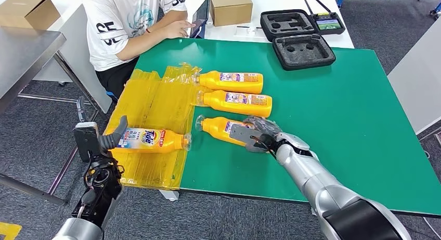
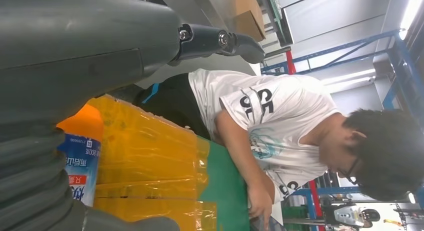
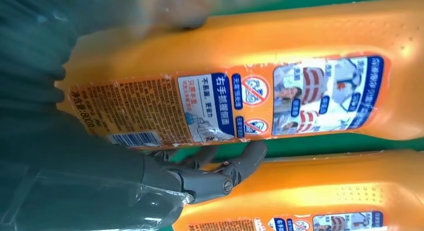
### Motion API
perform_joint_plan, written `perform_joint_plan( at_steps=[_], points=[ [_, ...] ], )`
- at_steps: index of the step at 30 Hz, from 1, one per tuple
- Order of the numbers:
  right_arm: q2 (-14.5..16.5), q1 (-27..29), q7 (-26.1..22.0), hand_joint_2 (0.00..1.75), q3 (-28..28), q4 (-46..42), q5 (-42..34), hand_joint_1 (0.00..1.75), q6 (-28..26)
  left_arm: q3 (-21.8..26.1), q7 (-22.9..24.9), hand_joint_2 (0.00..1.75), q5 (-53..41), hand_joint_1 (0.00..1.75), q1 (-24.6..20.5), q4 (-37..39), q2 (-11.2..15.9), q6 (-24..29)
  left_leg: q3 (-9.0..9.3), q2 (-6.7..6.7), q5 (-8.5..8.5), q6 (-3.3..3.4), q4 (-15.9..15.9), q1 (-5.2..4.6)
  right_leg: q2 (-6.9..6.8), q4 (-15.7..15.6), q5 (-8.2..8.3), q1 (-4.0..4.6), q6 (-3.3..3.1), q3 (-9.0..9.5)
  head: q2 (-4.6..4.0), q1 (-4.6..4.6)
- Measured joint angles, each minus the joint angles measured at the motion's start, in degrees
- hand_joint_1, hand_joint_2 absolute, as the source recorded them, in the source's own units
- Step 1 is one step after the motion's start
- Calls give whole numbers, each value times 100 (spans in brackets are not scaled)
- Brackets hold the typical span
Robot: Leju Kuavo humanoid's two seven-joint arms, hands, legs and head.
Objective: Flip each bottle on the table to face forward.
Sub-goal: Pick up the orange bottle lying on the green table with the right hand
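Note:
Four orange bottles lie on their sides on the green table. One bottle with its blue front label up rests on a yellow plastic sheet. My left hand is at that bottle's base with its fingers stretched out past it, holding nothing. Two bottles show their back labels. The nearest bottle also lies back label up. My right hand grips its base end, fingers in the gap beside the neighbouring bottle.
A person in a white T-shirt sits at the table's far left corner, a hand by a tablet. Black foam cases, a controller and a cardboard box stand behind. A grey metal table is at left.

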Motion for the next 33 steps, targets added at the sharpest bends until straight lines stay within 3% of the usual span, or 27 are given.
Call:
perform_joint_plan(
  at_steps=[22,25,30,33],
  points=[
    [-33,-43,-136,175,219,36,204,175,255,19,1,175,69,0,-63,125,-46,-34,4,0,0,0,0,0,2,0,0,0,0,3,1,0],
    [-24,24,-753,175,147,33,-286,175,243,23,1,175,89,0,-47,118,-58,-98,3,0,0,0,0,0,1,0,0,1,0,2,1,0],
    [101,373,-2522,175,-414,-254,-1787,175,245,77,-1,175,314,0,90,-49,-109,-466,-2,0,-1,0,0,1,1,1,-1,1,0,-2,1,-1],
    [189,572,-2850,175,-778,-636,-2321,175,254,104,-1,175,538,0,210,-218,-147,-780,-3,0,-2,-1,-1,1,1,0,-3,1,0,-3,0,0]
  ],
)
